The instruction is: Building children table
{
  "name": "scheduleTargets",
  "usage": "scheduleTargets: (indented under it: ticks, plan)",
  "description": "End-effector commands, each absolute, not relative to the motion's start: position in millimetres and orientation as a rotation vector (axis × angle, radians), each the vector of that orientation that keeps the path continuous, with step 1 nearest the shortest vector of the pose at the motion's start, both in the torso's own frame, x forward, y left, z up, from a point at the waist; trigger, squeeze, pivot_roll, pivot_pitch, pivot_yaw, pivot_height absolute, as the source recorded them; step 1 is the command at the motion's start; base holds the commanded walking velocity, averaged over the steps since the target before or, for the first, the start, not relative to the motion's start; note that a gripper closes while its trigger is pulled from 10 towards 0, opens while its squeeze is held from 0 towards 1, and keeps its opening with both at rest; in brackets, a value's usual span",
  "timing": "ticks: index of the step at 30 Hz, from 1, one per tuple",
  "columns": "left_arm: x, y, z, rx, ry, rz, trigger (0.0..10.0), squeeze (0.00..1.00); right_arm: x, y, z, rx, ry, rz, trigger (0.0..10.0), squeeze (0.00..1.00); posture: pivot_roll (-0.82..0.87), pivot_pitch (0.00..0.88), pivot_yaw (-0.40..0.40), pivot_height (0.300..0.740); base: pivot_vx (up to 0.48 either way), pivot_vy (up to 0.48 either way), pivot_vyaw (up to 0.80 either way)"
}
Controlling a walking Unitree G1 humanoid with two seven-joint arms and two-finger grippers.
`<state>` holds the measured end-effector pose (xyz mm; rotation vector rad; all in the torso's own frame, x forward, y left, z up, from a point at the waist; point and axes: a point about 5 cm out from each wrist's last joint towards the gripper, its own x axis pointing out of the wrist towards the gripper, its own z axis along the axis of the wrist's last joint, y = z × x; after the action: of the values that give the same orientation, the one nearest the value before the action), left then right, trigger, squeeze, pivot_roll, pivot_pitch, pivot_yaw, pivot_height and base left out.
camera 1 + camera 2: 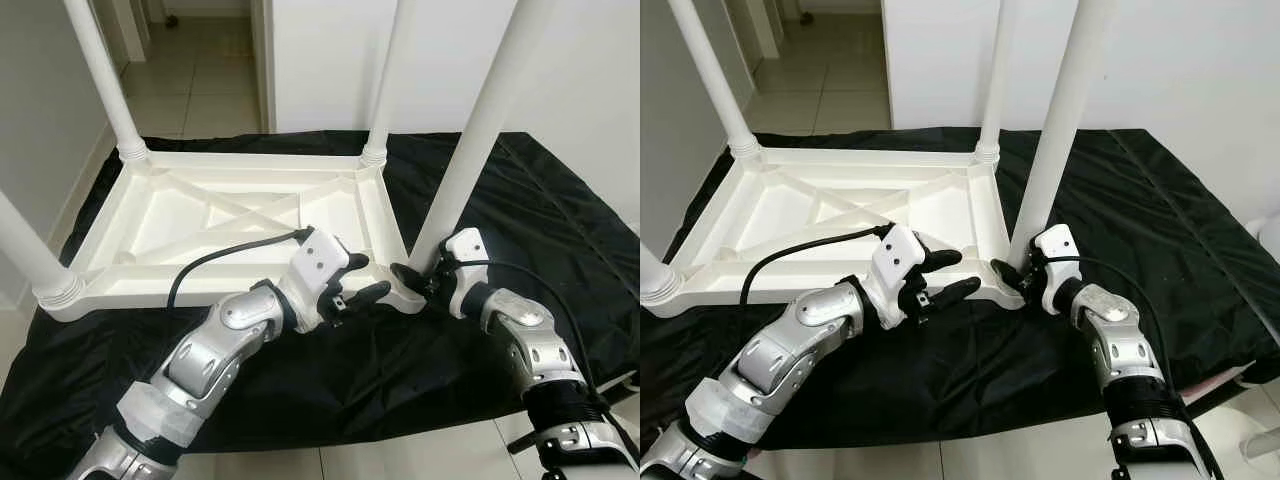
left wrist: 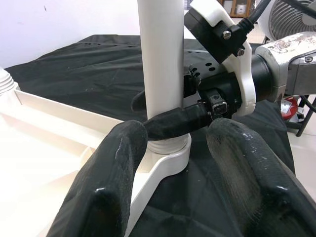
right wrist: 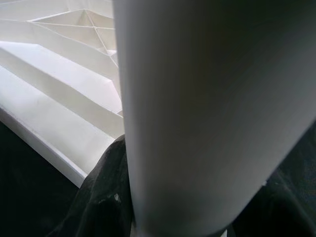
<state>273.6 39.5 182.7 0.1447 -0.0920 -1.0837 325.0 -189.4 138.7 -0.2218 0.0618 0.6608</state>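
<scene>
Table top: a white plastic table top (image 1: 240, 215) lay upside down on a black cloth (image 1: 560, 230) spread over a work table, its ribbed underside facing up.
Legs: four white legs stood up from its corners: the far left leg (image 1: 105, 75), the far right leg (image 1: 390, 70), the near left leg (image 1: 30, 250) and the near right leg (image 1: 475, 140).
Right gripper: the right gripper (image 1: 418, 277) was closed around the near right leg just above its socket; in the left wrist view one black finger (image 2: 173, 123) wrapped across the front of the leg.
Left gripper: the left gripper (image 1: 355, 285) sat with its fingers spread and nothing between them, hovering at the near edge of the table top just beside that corner socket (image 2: 165, 155).
Step in hand: judging by the grip low on the leg, the last leg was being seated or screwed into its corner while the left arm hovered with its gripper open.
Progress: with all four legs upright, the build looked close to done, though I could not tell whether this leg was fully home.
Next move: probably twisting or pressing the leg until it sat tight, holding the top from sliding on the cloth, then letting go and turning the table onto its feet.
</scene>
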Motion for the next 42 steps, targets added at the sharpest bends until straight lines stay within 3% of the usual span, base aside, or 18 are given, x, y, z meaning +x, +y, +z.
scheduleTargets:
  ticks: [1, 3, 5, 19, 28, 37, 42]
  plan:
    - [267.3, 36.4, 182.2, 0.168, -0.087, -1.189, 10.0, 0.0, 324.0, -182.9, 128.4, -0.251, 0.109, 0.712, 0.0, 0.0, -0.05, 0.0, -0.005, 0.74, 0.0, 0.0, 0.0]
    - [267.3, 36.4, 182.1, 0.168, -0.087, -1.189, 10.0, 0.0, 324.5, -184.0, 127.8, -0.252, 0.107, 0.711, 0.0, 0.0, -0.05, 0.0, -0.005, 0.74, 0.0, 0.0, 0.0]
    - [267.1, 36.1, 182.1, 0.166, -0.086, -1.189, 10.0, 0.0, 325.8, -187.2, 127.6, -0.244, 0.105, 0.679, 10.0, 0.0, -0.06, 0.0, -0.003, 0.74, 0.0, 0.0, 0.0]
    - [266.7, 36.3, 181.5, 0.16, -0.084, -1.182, 10.0, 0.0, 335.2, -191.9, 131.7, -0.128, 0.079, 0.406, 10.0, 0.0, -0.06, 0.004, -0.011, 0.74, 0.0, 0.0, 0.0]
    - [265.9, 36.7, 181.0, 0.151, -0.08, -1.178, 10.0, 0.0, 334.2, -174.5, 137.6, 0.007, 0.043, 0.151, 10.0, 0.0, -0.07, 0.014, -0.01, 0.74, 0.0, 0.0, 0.0]
    - [267.1, 34.9, 181.7, 0.148, -0.081, -1.183, 10.0, 0.0, 320.5, -145.5, 135.3, 0.131, 0.023, -0.265, 10.0, 0.0, -0.08, 0.018, -0.005, 0.74, 0.0, 0.0, 0.0]
    - [266.9, 34.0, 181.8, 0.144, -0.082, -1.186, 10.0, 0.0, 318.9, -136.6, 140.0, 0.135, 0.007, -0.281, 10.0, 0.0, -0.08, 0.019, -0.001, 0.74, 0.0, 0.0, 0.0]
